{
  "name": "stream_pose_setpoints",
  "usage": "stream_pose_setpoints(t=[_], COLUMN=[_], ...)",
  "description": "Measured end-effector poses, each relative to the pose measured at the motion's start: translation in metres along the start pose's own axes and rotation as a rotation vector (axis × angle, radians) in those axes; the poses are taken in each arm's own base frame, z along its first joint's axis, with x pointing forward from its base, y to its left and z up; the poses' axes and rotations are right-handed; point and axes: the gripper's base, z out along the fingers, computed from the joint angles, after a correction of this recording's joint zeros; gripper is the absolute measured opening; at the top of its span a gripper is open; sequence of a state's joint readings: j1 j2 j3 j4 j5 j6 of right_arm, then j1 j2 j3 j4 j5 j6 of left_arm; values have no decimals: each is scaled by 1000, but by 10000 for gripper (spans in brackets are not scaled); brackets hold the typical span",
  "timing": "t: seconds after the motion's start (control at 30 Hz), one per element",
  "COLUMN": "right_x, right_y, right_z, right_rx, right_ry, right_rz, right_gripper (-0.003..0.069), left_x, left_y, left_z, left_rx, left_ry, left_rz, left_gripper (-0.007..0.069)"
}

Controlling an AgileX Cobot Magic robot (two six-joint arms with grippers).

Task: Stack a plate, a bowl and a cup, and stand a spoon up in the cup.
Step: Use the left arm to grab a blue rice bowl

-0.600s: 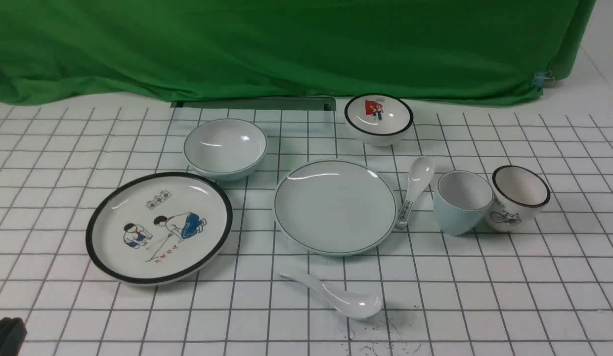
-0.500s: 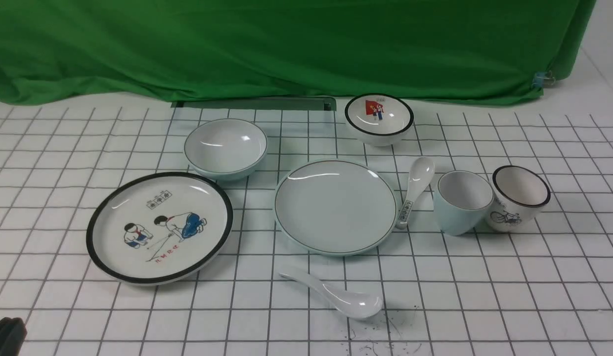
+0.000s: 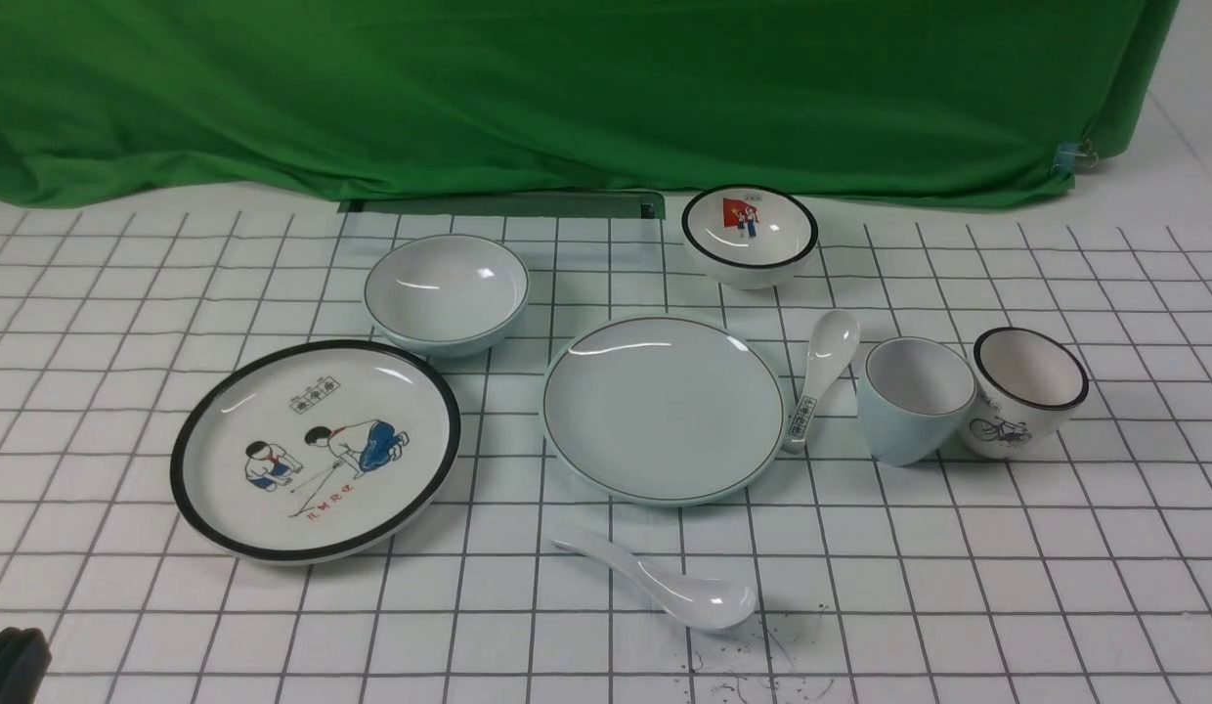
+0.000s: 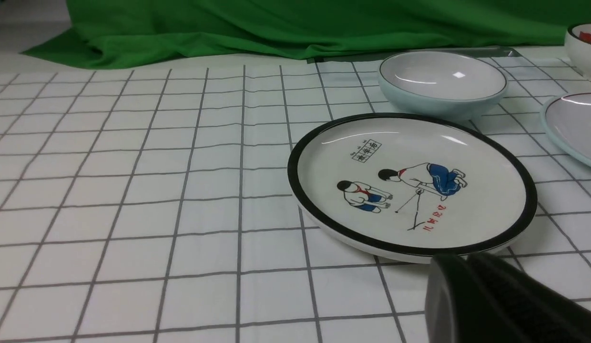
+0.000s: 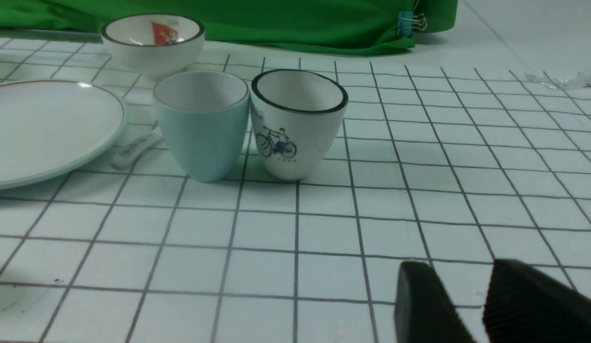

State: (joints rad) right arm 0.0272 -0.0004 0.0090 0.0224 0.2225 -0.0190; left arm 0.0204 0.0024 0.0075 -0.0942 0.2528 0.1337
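Observation:
The plain pale plate lies flat mid-table. Behind it to the left sits the plain bowl, and to its right stands the pale blue cup, upright. The plain white spoon lies on the cloth in front of the plate. My left gripper is shut and empty, raised at the near left corner, well clear of the cartoon plate's rim. My right gripper is open with only cloth between its fingers, well back from the cup; it does not show in the front view.
A black-rimmed cartoon plate lies at the near left. A small picture bowl stands at the back. A bicycle cup touches the blue cup's right side. A printed-handle spoon lies between plate and cup. Green cloth hangs behind.

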Motion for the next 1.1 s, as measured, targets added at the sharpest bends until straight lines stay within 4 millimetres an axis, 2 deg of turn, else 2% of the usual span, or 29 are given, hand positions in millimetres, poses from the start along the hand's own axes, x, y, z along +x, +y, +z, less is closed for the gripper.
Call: stream_pose_setpoints(t=[0.47,0.6,0.7,0.73,0.77,0.8,0.9,1.0,1.1], right_x=[-2,-13,-34,-35,-44,-44,-58,-63,-65], right_y=[0,0,-1,-1,-1,-1,-1,-1,-1], right_z=[0,-1,-6,-7,-12,-12,-21,-25,-27], right_rx=[0,3,7,7,5,5,-51,-93,-130], right_ry=[-17,-146,-380,-393,-510,-510,-686,-754,-786], right_rz=[0,0,0,0,19,18,177,269,345], right_gripper=[242,242,242,242,242,242,242,241,241], left_x=[-4,-17,-38,-39,-48,-49,-62,-67,-74], left_y=[1,2,5,5,6,6,7,7,7], left_z=[0,-2,-8,-9,-14,-14,-25,-30,-38], left_rx=[-10,-28,-59,-61,-74,-76,-97,-78,41], left_ry=[-47,-188,-430,-444,-550,-562,-749,-836,-954], left_rz=[20,20,21,21,23,25,42,-13,-241], left_gripper=[-28,-28,-28,-28,-28,-28,-28,-28,-28])
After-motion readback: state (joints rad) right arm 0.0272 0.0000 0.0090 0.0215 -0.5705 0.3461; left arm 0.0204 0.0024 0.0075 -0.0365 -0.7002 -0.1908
